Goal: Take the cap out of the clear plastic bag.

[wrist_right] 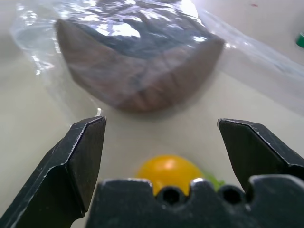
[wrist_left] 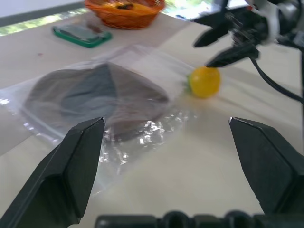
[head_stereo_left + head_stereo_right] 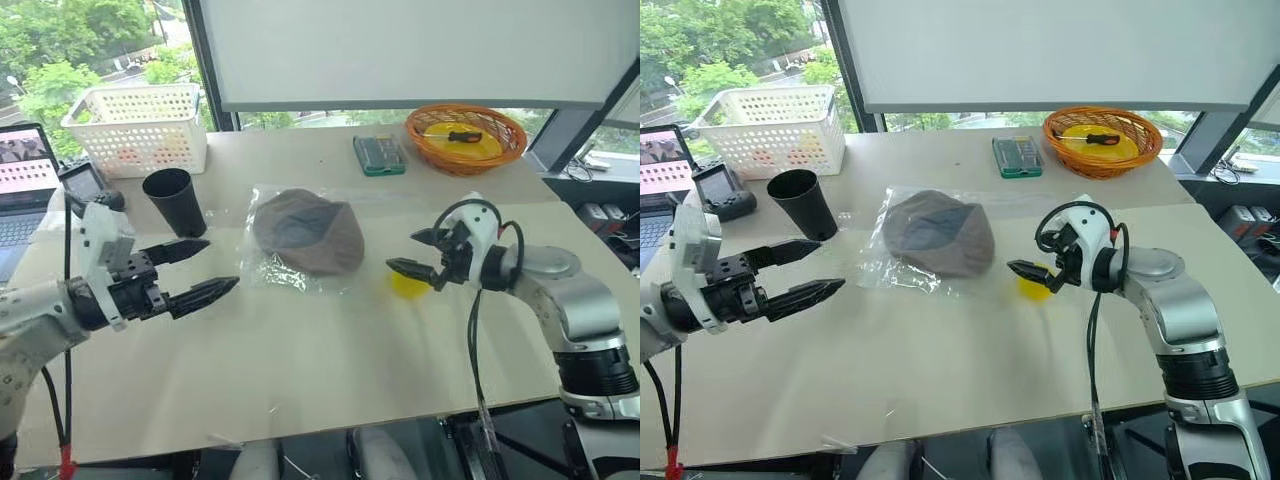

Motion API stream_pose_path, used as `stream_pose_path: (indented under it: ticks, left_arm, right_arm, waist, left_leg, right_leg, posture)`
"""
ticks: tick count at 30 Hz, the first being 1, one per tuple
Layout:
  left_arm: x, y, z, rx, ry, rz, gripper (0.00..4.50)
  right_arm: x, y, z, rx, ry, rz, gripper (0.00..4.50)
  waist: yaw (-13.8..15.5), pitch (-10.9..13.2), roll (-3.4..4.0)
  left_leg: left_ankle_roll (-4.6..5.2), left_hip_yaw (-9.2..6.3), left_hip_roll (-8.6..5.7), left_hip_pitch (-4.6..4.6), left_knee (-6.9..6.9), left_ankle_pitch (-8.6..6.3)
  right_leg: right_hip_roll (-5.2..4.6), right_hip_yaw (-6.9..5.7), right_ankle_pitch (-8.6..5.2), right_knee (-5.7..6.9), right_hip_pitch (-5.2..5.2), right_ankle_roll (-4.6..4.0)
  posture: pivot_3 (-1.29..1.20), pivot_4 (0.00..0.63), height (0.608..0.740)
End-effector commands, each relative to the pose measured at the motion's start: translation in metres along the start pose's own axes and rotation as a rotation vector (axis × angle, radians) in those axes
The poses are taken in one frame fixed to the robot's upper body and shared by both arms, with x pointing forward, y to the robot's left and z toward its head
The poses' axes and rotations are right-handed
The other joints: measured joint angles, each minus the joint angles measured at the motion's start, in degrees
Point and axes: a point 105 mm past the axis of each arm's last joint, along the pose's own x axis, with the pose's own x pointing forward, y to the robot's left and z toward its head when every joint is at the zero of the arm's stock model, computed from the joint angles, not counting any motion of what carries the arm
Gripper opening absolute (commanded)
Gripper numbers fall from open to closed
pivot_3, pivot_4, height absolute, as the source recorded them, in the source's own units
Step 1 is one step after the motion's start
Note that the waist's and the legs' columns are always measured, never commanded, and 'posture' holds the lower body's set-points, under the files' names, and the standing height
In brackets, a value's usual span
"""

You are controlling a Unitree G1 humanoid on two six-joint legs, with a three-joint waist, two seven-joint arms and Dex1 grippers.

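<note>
The cap (image 3: 308, 232) lies inside the clear plastic bag (image 3: 262, 270) in the middle of the desk (image 3: 300, 370). The left pincer (image 3: 200, 268) and right pincer (image 3: 420, 252) hover on either side, both wide and empty, probably so one can pin the bag while the other pulls

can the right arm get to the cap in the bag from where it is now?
Probably yes. The right pincer is open and aimed toward the cap, which lies inside the clear plastic bag. The table between them looks bare; only a small yellow fruit sits just beneath the pincer and might get nudged.
</note>
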Motion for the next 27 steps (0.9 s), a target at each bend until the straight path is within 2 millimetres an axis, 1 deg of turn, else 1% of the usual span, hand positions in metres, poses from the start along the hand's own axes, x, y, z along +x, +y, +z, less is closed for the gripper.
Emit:
stream_pose_path:
  ticks: [1, 5, 7, 10, 12, 17, 19, 22, 27]
  left_arm:
    - [0.008, -0.009, 0.001, 0.028, 0.013, -0.071, 4.48]
    - [0.016, -0.011, -0.004, 0.048, 0.04, -0.104, 4.48]
    - [0.019, -0.01, -0.006, 0.061, 0.051, -0.111, 4.48]
    - [0.022, -0.007, -0.007, 0.069, 0.052, -0.114, 4.48]
    - [0.025, -0.008, -0.005, 0.066, 0.037, -0.129, 4.48]
    - [0.028, -0.009, -0.006, 0.07, 0.043, -0.138, 4.48]
    - [0.028, -0.009, -0.007, 0.071, 0.045, -0.138, 4.48]
    - [0.029, -0.009, -0.007, 0.068, 0.042, -0.133, 4.48]
    - [0.03, -0.008, -0.007, 0.057, 0.032, -0.12, 4.48]
  right_arm:
    - [-0.01, -0.007, -0.005, 0.006, 0.013, -0.058, 4.5]
    - [-0.016, -0.011, -0.02, 0.044, 0.063, -0.124, 4.5]
    - [-0.016, -0.013, -0.029, 0.068, 0.096, -0.171, 4.5]
    - [-0.012, -0.011, -0.042, 0.094, 0.151, -0.213, 4.5]
    - [-0.009, -0.014, -0.05, 0.145, 0.17, -0.257, 4.5]
    - [-0.001, -0.012, -0.059, 0.203, 0.193, -0.266, 4.5]
    - [0.003, -0.01, -0.059, 0.213, 0.198, -0.26, 4.5]
    - [0.007, -0.013, -0.055, 0.221, 0.175, -0.276, 4.5]
    - [0.017, -0.026, -0.039, 0.201, 0.074, -0.351, 4.5]
  waist:
    - [0.1, 0.0, 0.0]
    - [0.2, 0.0, 0.0]
    - [0.1, 0.0, 0.0]
    - [0.1, 0.0, 0.0]
    - [0.0, 0.0, 0.0]
    - [0.1, 0.0, 0.01]
    - [0.1, 0.0, 0.01]
    - [0.1, 0.0, 0.01]
    - [0.0, 0.0, 0.01]
  left_leg:
    - [0.0, 0.0, -0.01, -0.04, -0.01, 0.0]
    - [0.0, 0.01, -0.03, -0.02, 0.01, 0.0]
    - [0.0, 0.02, -0.02, -0.01, 0.01, 0.0]
    - [0.0, 0.02, -0.02, -0.02, 0.0, 0.0]
    - [0.0, 0.02, -0.01, -0.03, 0.0, 0.0]
    - [0.0, 0.02, -0.02, -0.05, 0.01, 0.0]
    - [0.0, 0.02, -0.02, -0.04, 0.01, 0.0]
    - [0.0, 0.02, -0.01, -0.05, 0.0, 0.0]
    - [0.0, 0.02, 0.0, -0.03, 0.0, 0.0]
  right_leg:
    - [-0.01, 0.0, 0.0, 0.01, -0.04, 0.0]
    - [-0.02, 0.0, 0.0, 0.0, 0.0, 0.0]
    - [-0.02, 0.0, -0.01, 0.0, 0.01, 0.01]
    - [0.0, 0.01, -0.01, 0.0, -0.01, 0.01]
    - [0.0, 0.01, -0.01, -0.01, -0.02, 0.01]
    - [-0.01, 0.02, -0.02, -0.02, -0.02, 0.02]
    - [-0.01, 0.02, -0.02, -0.02, -0.02, 0.02]
    - [-0.01, 0.01, -0.02, -0.02, -0.02, 0.02]
    - [0.01, 0.01, -0.02, -0.02, -0.02, 0.02]
  posture:
    - [0.0, 0.15, 0.736]
    - [0.0, 0.15, 0.736]
    - [0.0, 0.15, 0.736]
    - [0.0, 0.15, 0.736]
    - [0.0, 0.15, 0.736]
    - [0.0, 0.15, 0.736]
    - [0.0, 0.15, 0.736]
    - [0.0, 0.15, 0.736]
    - [0.0, 0.15, 0.736]
